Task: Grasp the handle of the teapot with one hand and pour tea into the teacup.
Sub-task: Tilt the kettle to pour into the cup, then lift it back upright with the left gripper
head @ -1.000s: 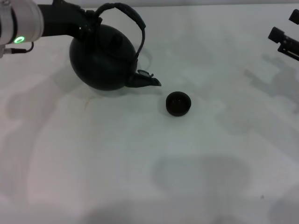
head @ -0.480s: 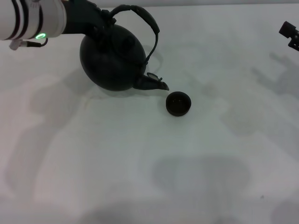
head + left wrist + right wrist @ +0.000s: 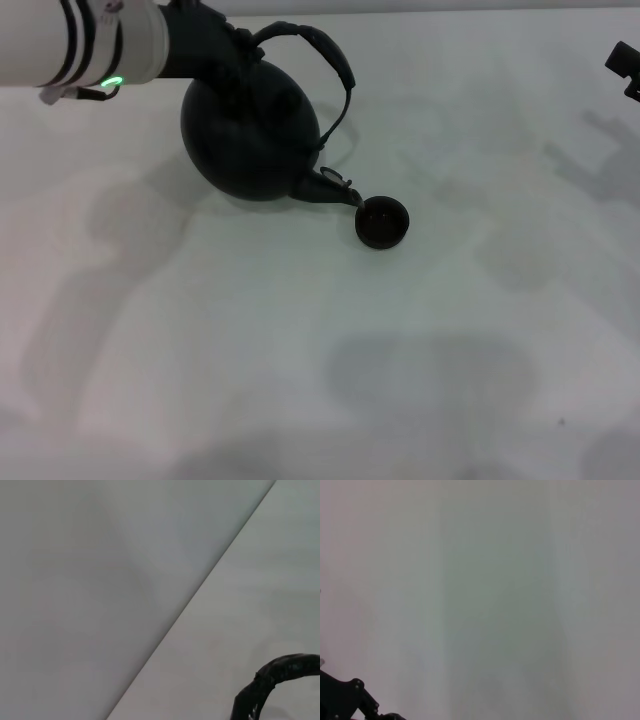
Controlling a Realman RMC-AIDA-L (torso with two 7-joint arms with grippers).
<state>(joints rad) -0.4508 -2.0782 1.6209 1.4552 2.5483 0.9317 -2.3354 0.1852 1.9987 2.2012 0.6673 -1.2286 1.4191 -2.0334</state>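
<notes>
In the head view the large matte-black teapot (image 3: 250,130) hangs tilted from my left gripper (image 3: 240,48), which is shut on the left end of the black arched handle (image 3: 325,48). The spout (image 3: 338,189) points down to the right, its tip just at the far-left rim of the tiny dark teacup (image 3: 382,222), which stands on the white table. A piece of the handle also shows in the left wrist view (image 3: 280,672). My right gripper (image 3: 626,68) is parked at the far right edge, only partly in view.
A white table (image 3: 300,350) fills the view, with soft shadows on it. The left wrist view shows the table's far edge (image 3: 200,587) against a grey wall. A black part of the right arm (image 3: 342,697) shows in the right wrist view.
My left arm has carried the teapot to the right and tipped it further, bringing the spout from well left of the teacup to its rim. The right gripper has drawn back toward the right edge.
</notes>
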